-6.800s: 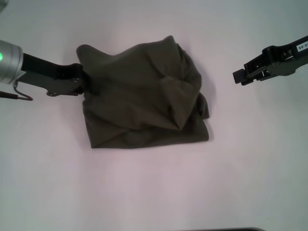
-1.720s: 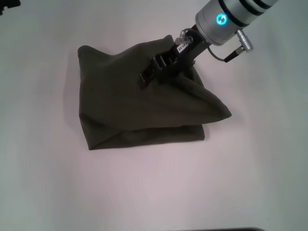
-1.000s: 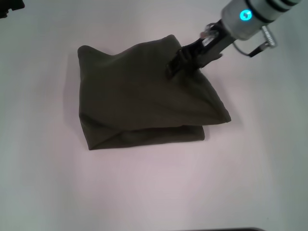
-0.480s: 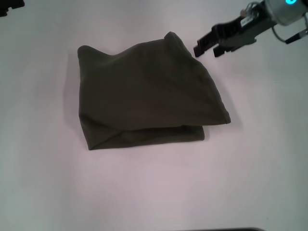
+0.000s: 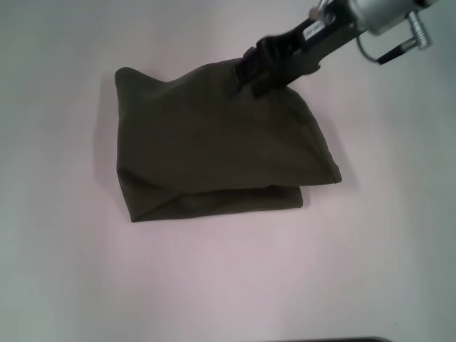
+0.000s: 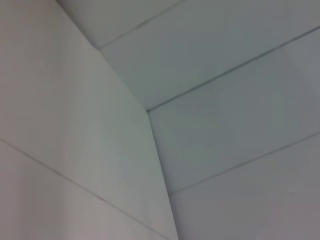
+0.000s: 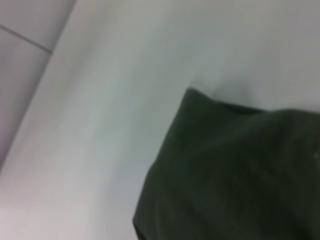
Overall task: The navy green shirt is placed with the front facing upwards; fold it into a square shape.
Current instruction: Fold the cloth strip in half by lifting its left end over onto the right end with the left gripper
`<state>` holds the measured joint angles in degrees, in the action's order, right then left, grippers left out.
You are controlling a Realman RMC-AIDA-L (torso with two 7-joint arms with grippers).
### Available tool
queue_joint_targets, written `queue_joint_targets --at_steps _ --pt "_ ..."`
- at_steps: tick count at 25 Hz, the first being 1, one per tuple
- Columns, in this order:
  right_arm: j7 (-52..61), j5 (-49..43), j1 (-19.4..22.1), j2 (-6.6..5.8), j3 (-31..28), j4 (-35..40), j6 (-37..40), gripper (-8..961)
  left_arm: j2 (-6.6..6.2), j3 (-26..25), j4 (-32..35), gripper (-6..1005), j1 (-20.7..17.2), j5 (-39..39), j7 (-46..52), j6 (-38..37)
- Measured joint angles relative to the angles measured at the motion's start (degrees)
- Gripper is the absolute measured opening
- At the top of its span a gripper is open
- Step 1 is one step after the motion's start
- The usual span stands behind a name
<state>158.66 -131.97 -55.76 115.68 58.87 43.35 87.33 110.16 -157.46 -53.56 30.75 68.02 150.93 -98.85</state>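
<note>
Half a second earlier the right gripper hung off the shirt's far right corner; now it was over the far edge, grip state unreadable. Shirt lay folded mid-table, lopsided. Likely a squaring-up step; next, tuck that corner inward.

Upper right of the head view: right arm with a silver-grey cylindrical wrist housing, a metal plug connector with a thin looped cable, and a black angular right gripper carrying a small white label.
</note>
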Motion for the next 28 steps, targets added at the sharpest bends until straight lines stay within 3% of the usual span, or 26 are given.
queue_joint_targets --at_steps 4,9,12,18,28 --pt "0.02 -2.49 -1.69 1.33 2.13 -3.53 -4.19 625 -0.88 -2.23 0.17 691 0.03 0.1 0.45 0.13" --pt "0.36 -5.88 -2.07 3.71 4.41 -4.69 -11.93 625 -0.87 -2.34 0.37 691 -0.1 0.17 0.49 0.02" --pt "0.8 -6.31 -2.18 3.97 6.28 -5.38 -14.8 625 -0.67 -2.2 0.39 691 -0.23 0.19 0.46 -0.01" --pt "1.37 -6.38 -1.14 2.86 6.46 -4.83 -15.6 626 -0.47 -1.89 0.52 690 -0.39 0.19 0.22 -0.16" --pt "2.32 -6.54 1.56 -0.9 4.84 -4.66 -17.36 625 -0.32 -1.48 1.22 690 0.04 0.17 0.01 0.1"
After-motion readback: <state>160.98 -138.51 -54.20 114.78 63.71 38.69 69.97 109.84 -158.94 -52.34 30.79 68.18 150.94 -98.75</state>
